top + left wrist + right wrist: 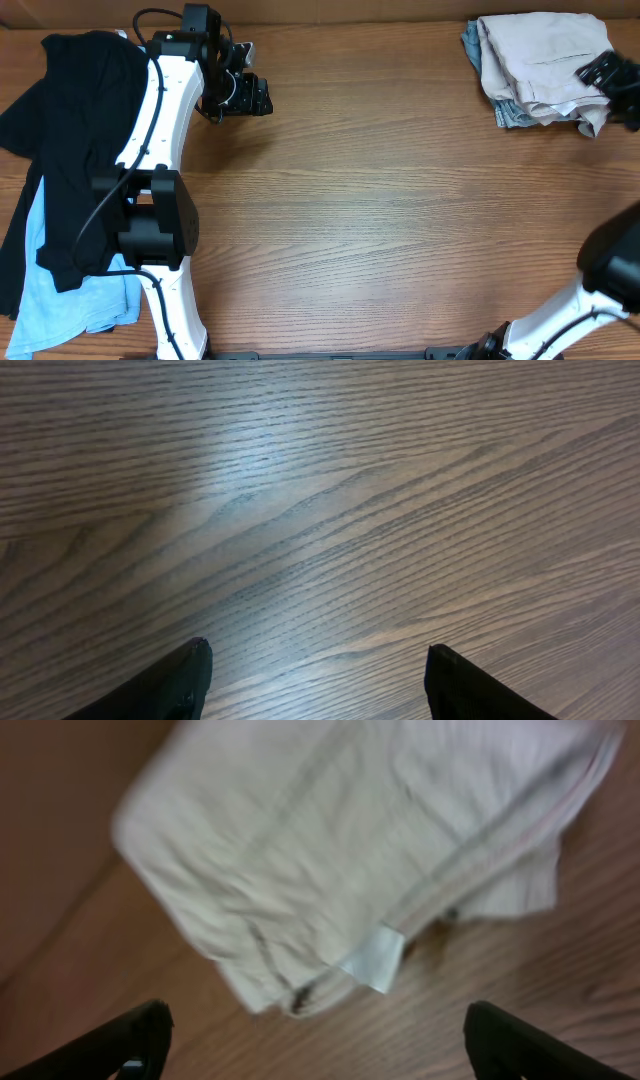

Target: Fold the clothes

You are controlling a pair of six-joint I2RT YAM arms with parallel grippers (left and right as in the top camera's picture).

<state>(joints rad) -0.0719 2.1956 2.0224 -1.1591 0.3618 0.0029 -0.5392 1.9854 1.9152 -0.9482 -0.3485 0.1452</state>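
Lying along the left edge of the table [380, 220], the black top [70, 120] is loose and unfolded. It is draped over a light-blue shirt [70, 305], whose lower part shows at the near left corner. The left arm [160, 110] reaches across the black top's right side toward the far edge. The left pincer [258, 97] sits near the far edge, just right of the black top. In the left wrist view its fingers [175, 685] are spread wide over bare wood and hold nothing.

At the far right corner the beige khaki shorts [545, 50] lie folded in a compact stack on top of pale denim shorts [508, 112], which show as a blue-grey strip along the stack's left and near sides. The right pincer [608, 72] is over the stack's right edge. The right wrist view is blurred: the fingers [130, 1040] are spread, khaki cloth lies beyond them, and a small white label [372, 960] sits at the near fold. There is no contact between pincer and cloth.
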